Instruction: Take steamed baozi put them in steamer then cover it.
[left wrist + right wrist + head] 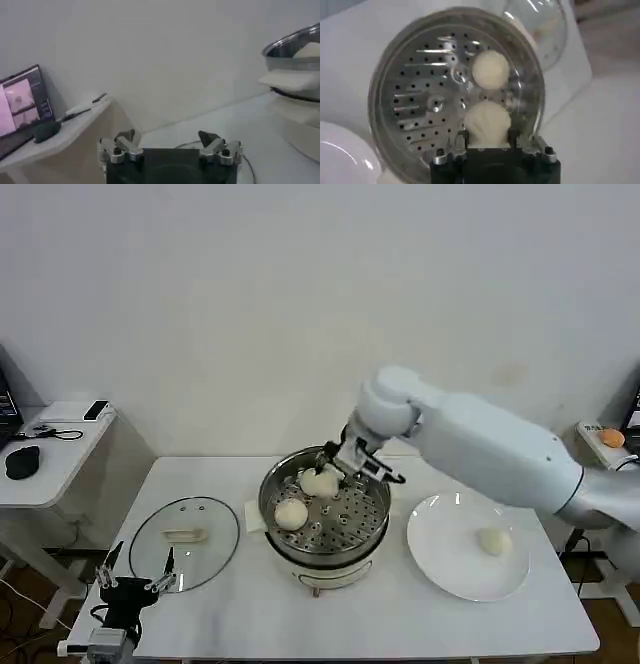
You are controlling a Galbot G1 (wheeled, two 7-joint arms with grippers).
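The steamer [272, 489] stands mid-table, a shiny steel pot with a perforated tray [420, 100] inside. My right gripper [335, 474] reaches into its far side and is shut on a cream-white baozi [486, 122], held low over the tray. A second baozi [291, 513] lies on the tray beside it. A third baozi [492, 541] rests on the white plate [440, 524] to the right. The glass cover [185, 542] lies flat on the table left of the steamer. My left gripper [140, 560] is parked open at the table's front left corner.
A low side table [50, 454] with a mouse and small devices stands to the left, and a screen [22, 100] sits on it. An orange-topped box [605, 439] is at the far right. A wall rises behind the table.
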